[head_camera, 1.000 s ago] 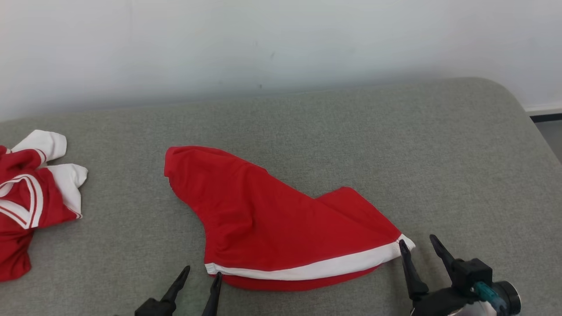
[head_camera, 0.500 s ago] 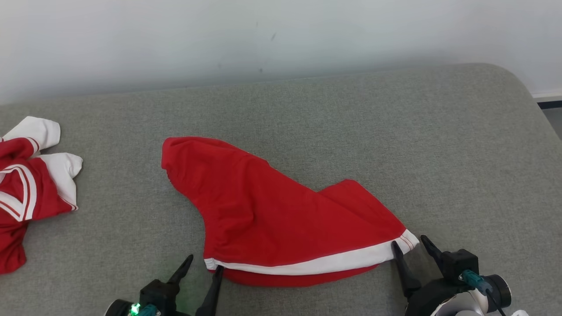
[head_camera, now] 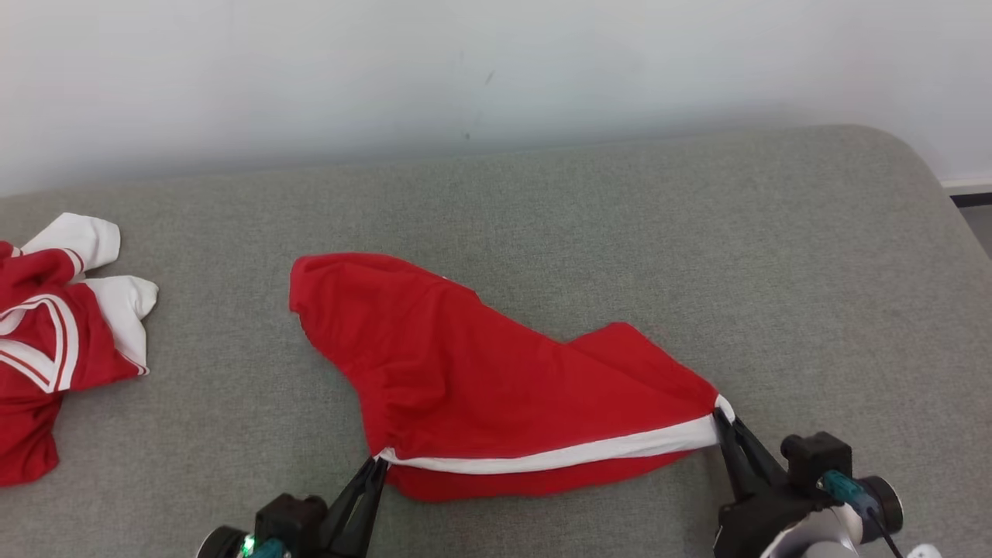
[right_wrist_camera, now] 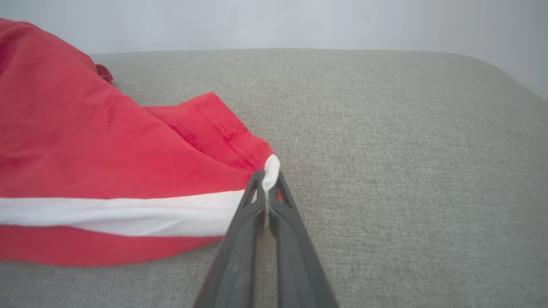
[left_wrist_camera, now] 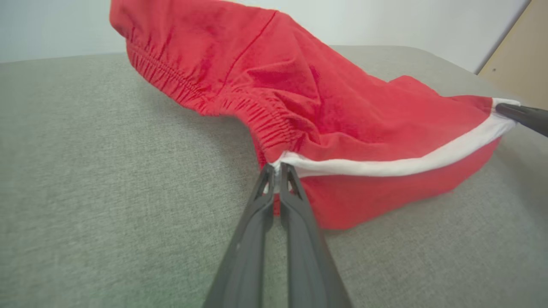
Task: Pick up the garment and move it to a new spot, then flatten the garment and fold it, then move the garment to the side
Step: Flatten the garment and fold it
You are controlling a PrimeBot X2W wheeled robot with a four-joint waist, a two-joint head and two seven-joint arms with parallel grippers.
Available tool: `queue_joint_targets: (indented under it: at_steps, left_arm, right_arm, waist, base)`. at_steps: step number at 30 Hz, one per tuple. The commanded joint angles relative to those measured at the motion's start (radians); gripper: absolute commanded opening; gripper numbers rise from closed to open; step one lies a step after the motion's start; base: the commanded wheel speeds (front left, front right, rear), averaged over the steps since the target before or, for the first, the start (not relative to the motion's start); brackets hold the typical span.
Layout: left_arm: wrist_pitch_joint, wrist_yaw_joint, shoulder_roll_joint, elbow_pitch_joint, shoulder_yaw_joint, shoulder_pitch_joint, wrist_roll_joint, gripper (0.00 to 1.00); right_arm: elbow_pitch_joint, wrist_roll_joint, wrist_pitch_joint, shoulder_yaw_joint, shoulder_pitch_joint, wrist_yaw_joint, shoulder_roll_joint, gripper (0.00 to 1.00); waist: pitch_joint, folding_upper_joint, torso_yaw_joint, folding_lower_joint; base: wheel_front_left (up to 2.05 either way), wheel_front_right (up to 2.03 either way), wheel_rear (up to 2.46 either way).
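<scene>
Pinching white-stripe ends of rumpled red garment [head_camera: 504,380] lying mid grey cushion [head_camera: 775,271] with left end effector [head_camera: 377,463] and right end effector [head_camera: 721,418], showing gathered elastic [left_wrist_camera: 180,85] in left wrist view, second garment [head_camera: 46,349] far left in head view.

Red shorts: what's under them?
Grey fabric surface shows all around the red shorts, and a lower red layer peeks out below the white stripe. Whatever lies beneath the middle is covered.
</scene>
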Motion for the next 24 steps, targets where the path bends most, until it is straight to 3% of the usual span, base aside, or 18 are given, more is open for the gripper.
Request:
queue_joint_targets:
  at_steps: [1, 9, 14, 18, 24]
  left_arm:
    - [-0.002, 0.001, 0.004, -0.006, 0.002, 0.023, 0.001, 0.00]
    - [-0.002, 0.001, 0.017, -0.158, 0.080, 0.151, 0.038, 0.00]
    - [-0.002, 0.001, 0.039, -0.225, 0.108, 0.128, 0.043, 0.00]
    - [-0.002, 0.002, 0.089, -0.255, 0.088, 0.040, 0.035, 0.00]
    - [-0.002, 0.001, 0.218, -0.225, -0.015, -0.209, -0.019, 0.00]
  right_arm:
    - [-0.006, 0.007, -0.002, -0.003, 0.022, 0.003, -0.006, 0.00]
    - [-0.165, 0.030, -0.002, 0.006, 0.148, 0.003, -0.023, 0.00]
    - [-0.230, 0.074, -0.001, 0.061, 0.155, 0.003, -0.047, 0.00]
    - [-0.265, 0.133, -0.002, 0.096, 0.104, 0.003, -0.064, 0.00]
    - [-0.231, 0.278, 0.004, 0.174, -0.079, 0.003, -0.105, 0.00]
  waist:
    - [-0.008, 0.0000, 0.000, -0.0001]
    - [-0.034, 0.0000, 0.006, -0.0001]
    - [-0.038, 0.0000, 0.013, -0.0001]
    - [-0.032, 0.0000, 0.018, -0.0001]
    - [0.011, 0.0000, 0.007, -0.0001]
  base:
    - [0.00, 0.00, 0.00]
    - [0.00, 0.00, 0.00]
    - [0.00, 0.00, 0.00]
    - [0.00, 0.00, 0.00]
    - [0.00, 0.00, 0.00]
